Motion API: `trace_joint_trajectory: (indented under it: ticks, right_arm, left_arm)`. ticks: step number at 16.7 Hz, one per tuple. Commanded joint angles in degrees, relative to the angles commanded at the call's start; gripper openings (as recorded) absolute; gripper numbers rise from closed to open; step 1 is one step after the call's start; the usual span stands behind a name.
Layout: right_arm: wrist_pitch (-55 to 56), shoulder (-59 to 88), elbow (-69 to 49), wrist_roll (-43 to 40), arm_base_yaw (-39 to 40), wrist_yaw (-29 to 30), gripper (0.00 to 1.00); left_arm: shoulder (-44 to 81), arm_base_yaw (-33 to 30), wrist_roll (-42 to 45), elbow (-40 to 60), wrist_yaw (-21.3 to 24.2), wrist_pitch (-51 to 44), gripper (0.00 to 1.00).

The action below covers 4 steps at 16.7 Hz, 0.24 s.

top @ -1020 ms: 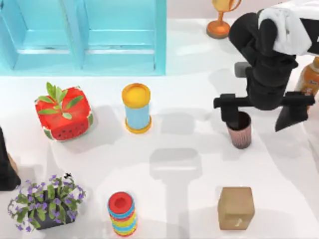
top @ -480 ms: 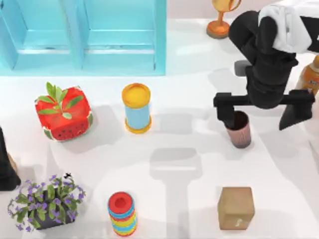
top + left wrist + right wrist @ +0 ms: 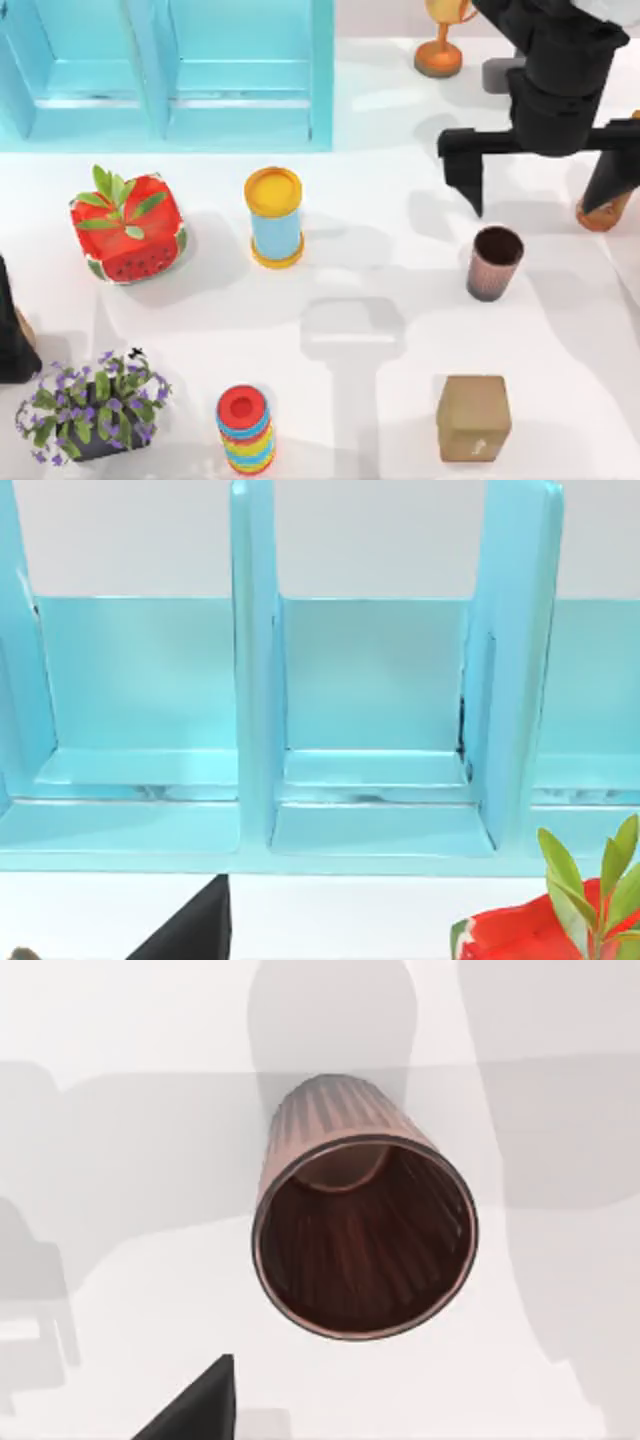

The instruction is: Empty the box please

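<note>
Box [image 3: 473, 417], brown cardboard, sits closed on the white tabletop [image 3: 380, 300] straight in front of the ribbed brown cup [image 3: 495, 262], a clear gap between them; a small pale mark shows on its near face, too small to read. Right gripper [image 3: 545, 190] hangs above the tabletop behind that cup, its two black fingers spread wide and holding nothing, one fingertip [image 3: 470, 188] pointing down behind the cup and to its left, the other off to the cup's right. The cup stands upright and apart from both fingers; the right wrist view looks down into its dark, hollow inside [image 3: 365, 1250]. Just right of the cup and farther back, an orange-brown bottle [image 3: 603, 212] is partly hidden by the gripper. Behind the cup stands a golden trophy [image 3: 441, 45]. Left of the cup is a blue cylinder with a yellow lid [image 3: 274, 217], and farther left a watermelon-patterned pot with a leafy plant [image 3: 127, 226]. Behind those runs a turquoise shelf unit [image 3: 170, 70] with open compartments, which the left wrist view faces [image 3: 375, 700]. Front-left of the cup are a stack of coloured rings [image 3: 245, 428] and a purple-flowered plant [image 3: 92, 405]. The left arm [image 3: 12, 330] is parked far to the cup's left, at the tabletop's left edge.
</note>
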State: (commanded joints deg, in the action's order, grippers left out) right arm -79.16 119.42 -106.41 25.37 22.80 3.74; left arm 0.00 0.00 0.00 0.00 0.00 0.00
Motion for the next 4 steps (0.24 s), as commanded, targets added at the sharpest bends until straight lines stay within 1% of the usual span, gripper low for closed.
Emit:
trace_joint_trajectory:
  ticks: [4]
  right_arm:
    - [-3.27,-1.04,-3.32,-0.15,-0.13,-0.02,1.00]
  left_arm:
    - [0.00,0.00,0.00,0.00,0.00,0.00,1.00]
